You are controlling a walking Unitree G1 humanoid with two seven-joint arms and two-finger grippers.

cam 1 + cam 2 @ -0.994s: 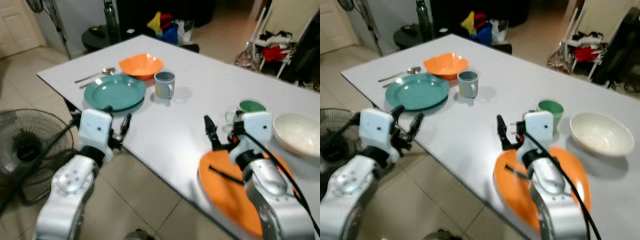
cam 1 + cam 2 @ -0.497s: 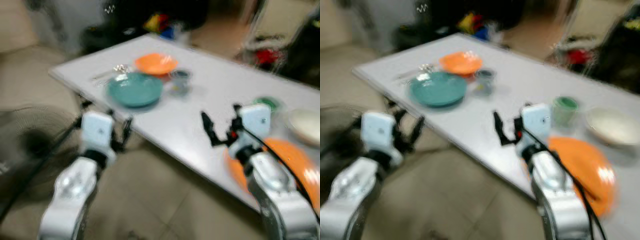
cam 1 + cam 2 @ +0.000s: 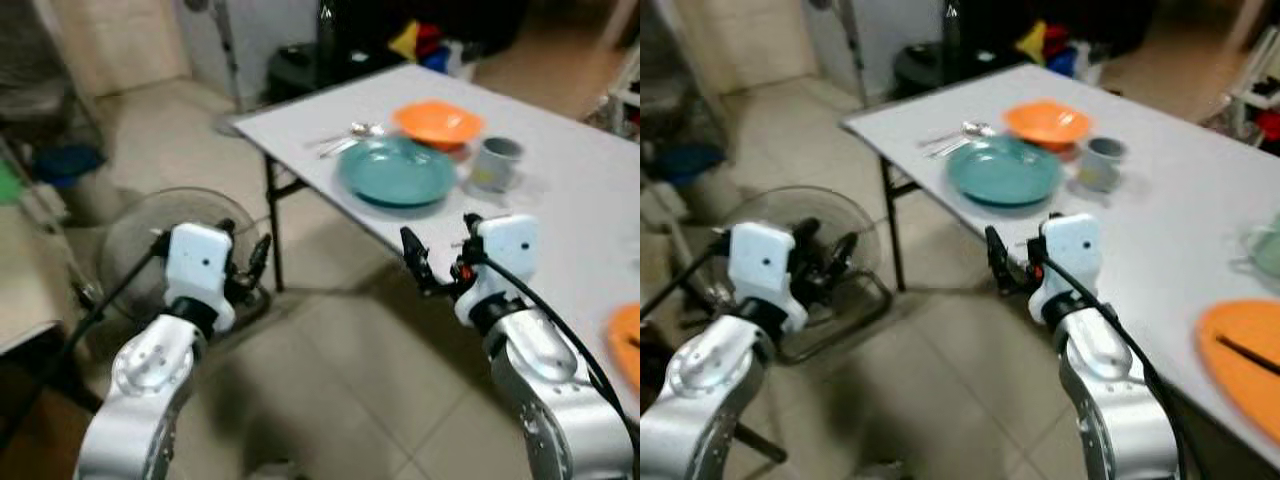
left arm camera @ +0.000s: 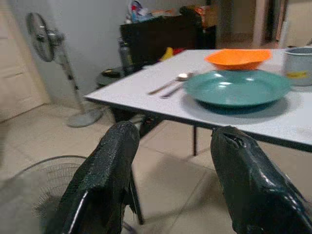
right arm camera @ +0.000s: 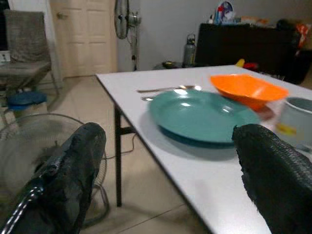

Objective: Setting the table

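Both jaws stand wide open and hold nothing. The left gripper (image 4: 170, 180) hangs over the tiled floor (image 3: 330, 370), off the corner of the white counter (image 3: 560, 190), and touches nothing. The right gripper (image 5: 170, 180) is just beside the near edge of the counter, also free, with its black fingers (image 5: 73, 170) far apart.

On the counter lies a round teal plate (image 3: 397, 172). Behind it, a shallow orange bowl (image 3: 436, 122) sits close to its rim. A grey mug (image 3: 493, 163) stands upright just beside the plate. Two metal spoons (image 3: 345, 135) lie near the plate, toward the counter corner. A flat orange plate (image 3: 1240, 355) rests near the counter edge, well apart from the teal one. A black floor fan (image 3: 170, 250) stands on the floor near the left arm.
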